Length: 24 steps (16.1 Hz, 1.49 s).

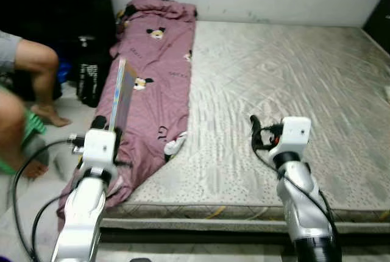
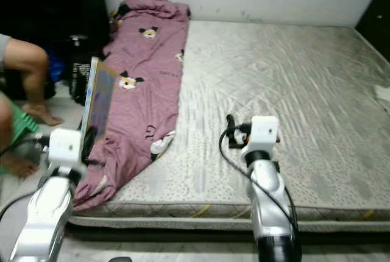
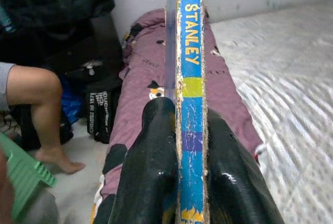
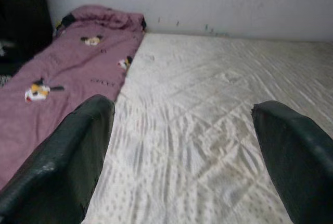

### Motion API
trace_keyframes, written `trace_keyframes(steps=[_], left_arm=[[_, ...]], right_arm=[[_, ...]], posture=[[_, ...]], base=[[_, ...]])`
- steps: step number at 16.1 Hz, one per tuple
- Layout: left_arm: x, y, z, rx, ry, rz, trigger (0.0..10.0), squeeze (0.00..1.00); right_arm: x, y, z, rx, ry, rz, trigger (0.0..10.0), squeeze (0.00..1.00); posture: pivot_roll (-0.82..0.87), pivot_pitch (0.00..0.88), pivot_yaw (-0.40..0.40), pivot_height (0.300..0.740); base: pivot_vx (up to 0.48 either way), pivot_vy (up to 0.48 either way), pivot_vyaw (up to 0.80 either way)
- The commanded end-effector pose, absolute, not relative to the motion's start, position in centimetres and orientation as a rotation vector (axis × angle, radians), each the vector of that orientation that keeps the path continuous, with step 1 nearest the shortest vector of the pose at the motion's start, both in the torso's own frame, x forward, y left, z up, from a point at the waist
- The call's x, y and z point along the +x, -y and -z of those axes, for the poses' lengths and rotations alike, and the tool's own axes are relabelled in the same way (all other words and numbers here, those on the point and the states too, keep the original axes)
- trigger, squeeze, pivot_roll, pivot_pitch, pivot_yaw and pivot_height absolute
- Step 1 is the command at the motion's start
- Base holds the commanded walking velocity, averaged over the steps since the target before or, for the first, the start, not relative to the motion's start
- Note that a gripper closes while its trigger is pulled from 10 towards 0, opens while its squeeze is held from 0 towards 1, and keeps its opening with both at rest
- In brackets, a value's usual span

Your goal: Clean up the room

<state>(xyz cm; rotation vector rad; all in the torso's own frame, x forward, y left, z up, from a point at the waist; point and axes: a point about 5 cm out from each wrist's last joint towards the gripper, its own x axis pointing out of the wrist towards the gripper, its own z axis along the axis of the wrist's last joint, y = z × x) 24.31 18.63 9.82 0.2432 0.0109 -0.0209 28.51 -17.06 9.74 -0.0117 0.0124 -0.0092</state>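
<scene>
Book (image 1: 122, 94) upright, spine toward me, clamped in my left gripper (image 3: 190, 146) above the pink blanket (image 1: 155, 73), lifted clear for tidying; my right gripper (image 4: 182, 156) hangs spread, empty, over the bare mattress (image 1: 292, 79).

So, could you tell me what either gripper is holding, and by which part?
The left gripper holds a thin book upright by its lower edge. The right gripper holds nothing.

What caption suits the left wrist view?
Left gripper clamps a thin blue book upright above the pink cartoon-print blanket.
</scene>
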Motion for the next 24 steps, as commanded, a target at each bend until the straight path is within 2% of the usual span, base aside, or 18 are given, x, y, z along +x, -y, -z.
trace_keyframes(steps=[1,7,8,10,24], left_arm=[[24.1,-18.1,-11.4,0.284,0.067,0.076,10.0,0.0],[23.6,-16.9,-11.4,0.268,0.062,0.127,10.0,0.0],[22.8,-17.1,-10.4,0.272,0.033,0.129,10.0,0.0],[23.1,-18.1,-9.5,0.304,0.001,0.095,10.0,0.0],[23.1,-18.1,-9.5,0.304,0.001,0.095,10.0,0.0]], right_arm=[[28.3,17.6,-10.0,-0.033,-0.008,0.038,10.0,0.0],[26.8,17.7,-10.2,-0.059,-0.021,0.001,10.0,0.0],[25.7,17.5,-9.0,-0.052,-0.064,0.004,10.0,0.0],[25.5,17.7,-7.8,-0.07,-0.112,0.026,10.0,0.0],[25.5,17.7,-7.8,-0.07,-0.112,0.026,10.0,0.0]], posture=[[0.06,0.0,-0.021,0.74],[0.04,0.0,-0.026,0.74],[0.03,0.0,-0.024,0.74],[0.02,0.0,-0.021,0.74],[0.02,0.0,-0.021,0.74]], base=[[0.0,0.0,0.0],[0.0,0.0,0.0],[0.0,0.0,0.0],[0.0,0.0,0.0],[0.0,0.0,0.0]])
